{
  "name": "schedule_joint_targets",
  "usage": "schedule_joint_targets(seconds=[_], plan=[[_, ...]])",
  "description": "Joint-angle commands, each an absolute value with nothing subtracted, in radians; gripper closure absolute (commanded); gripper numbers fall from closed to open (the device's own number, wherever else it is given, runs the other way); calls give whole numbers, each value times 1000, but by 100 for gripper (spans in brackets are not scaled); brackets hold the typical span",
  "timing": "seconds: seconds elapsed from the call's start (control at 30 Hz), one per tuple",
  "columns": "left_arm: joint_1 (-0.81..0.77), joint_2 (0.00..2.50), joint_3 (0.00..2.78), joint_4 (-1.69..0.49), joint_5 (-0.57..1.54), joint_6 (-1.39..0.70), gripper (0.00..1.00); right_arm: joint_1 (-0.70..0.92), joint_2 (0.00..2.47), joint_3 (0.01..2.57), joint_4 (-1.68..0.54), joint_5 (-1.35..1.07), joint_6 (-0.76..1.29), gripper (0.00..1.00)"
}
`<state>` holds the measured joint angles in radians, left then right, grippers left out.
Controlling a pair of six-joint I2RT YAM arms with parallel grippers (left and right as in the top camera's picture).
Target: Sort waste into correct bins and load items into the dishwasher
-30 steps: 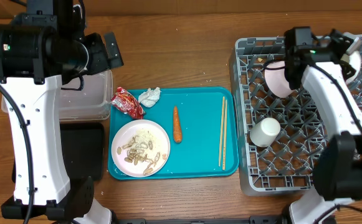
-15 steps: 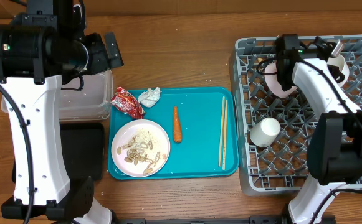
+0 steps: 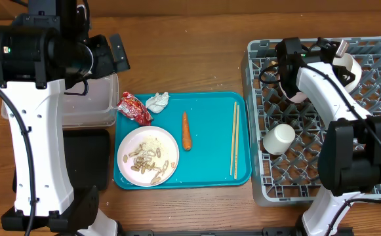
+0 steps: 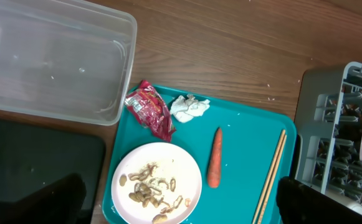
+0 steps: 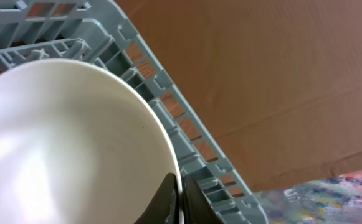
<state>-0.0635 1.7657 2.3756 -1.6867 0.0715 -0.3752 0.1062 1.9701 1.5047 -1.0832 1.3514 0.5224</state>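
1. The right gripper [image 5: 182, 202] is pinched on the rim of a white bowl [image 5: 62, 143]. The right wrist view shows a finger on each face of the thin wall.
2. The bowl hangs from the gripper over the far side of the grey dish rack [image 5: 159, 78], tilted rather than flat. The rack's pegged floor lies directly beneath it.
3. That relation decides the likely next move, which is to lower the bowl between the pegs and release it. A second white bowl [image 3: 290, 92] sits just to the left of the gripper, partly under the arm. It looks close enough that the two rims could knock.
4. The small white cup [image 3: 279, 139] lies on its side to the gripper's left and nearer the robot, well apart from the bowl.
5. Compared with a second ago, the right arm has swung left along the rack's far wall. It has carried the bowl from the rack's right corner towards the second bowl.
6. Nothing else has shifted. The chopsticks [image 3: 235, 139] lie on the teal tray [image 3: 210, 170] with their long axis running near to far, and the right arm is the nearer one to them.
7. The left gripper [image 3: 113, 56] has not moved. It is spread wide and empty above the clear tub [image 4: 50, 62].
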Motion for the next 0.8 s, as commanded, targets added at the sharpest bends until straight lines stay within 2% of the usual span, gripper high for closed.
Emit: schedule_joint_targets(seconds=[0.0, 0.13, 0.5, 0.77], plan=[[-59, 1762, 2385, -1687, 75, -382, 0, 111, 1966, 1506, -1087, 1462, 515, 96], [-59, 1762, 2385, -1687, 75, -382, 0, 111, 1963, 1506, -1083, 1536, 448, 96], [-59, 1762, 2385, -1687, 75, -382, 0, 123, 1964, 1504, -1082, 1435, 444, 96], [-59, 1762, 2385, -1687, 76, -382, 0, 111, 1965, 1504, -1096, 1492, 392, 96]])
